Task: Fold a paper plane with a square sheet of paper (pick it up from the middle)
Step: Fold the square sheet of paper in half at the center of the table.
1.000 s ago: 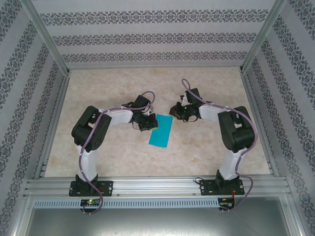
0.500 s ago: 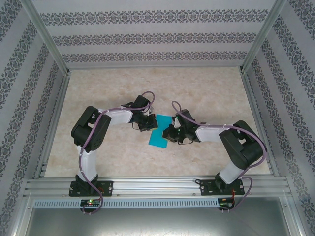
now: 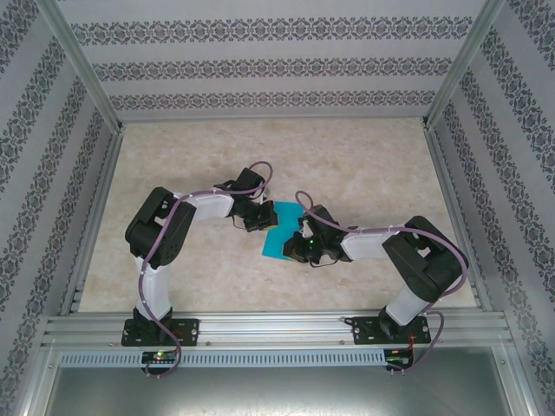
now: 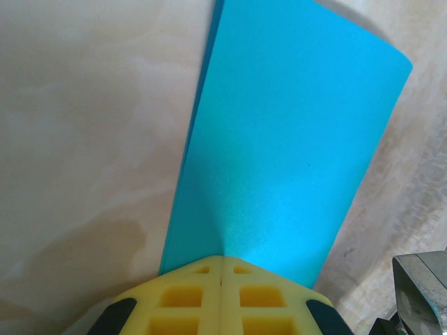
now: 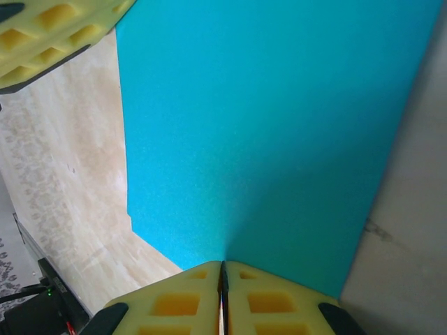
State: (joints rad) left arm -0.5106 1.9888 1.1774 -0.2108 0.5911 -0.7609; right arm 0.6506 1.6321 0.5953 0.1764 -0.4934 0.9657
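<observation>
Right arm has swung in toward the middle, and its claw (image 3: 297,244) now sits over the near-right edge of the teal paper (image 3: 277,237), pads slightly apart. The left claw (image 3: 260,222) is clamped on the opposite edge, with the folded sheet mid-tabletop (image 3: 364,165) between them.

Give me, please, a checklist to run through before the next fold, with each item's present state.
1. Left gripper shut on the sheet of paper: ok.
2. Right gripper shut on the sheet from the opposite side: no.
3. Grippers apart from each other, sheet between them: ok.
4. Sheet doubled over, two layers showing along one long edge: ok.
5. Layers flush all round: cannot tell.
6. Sheet lying flat on the table: cannot tell.
</observation>
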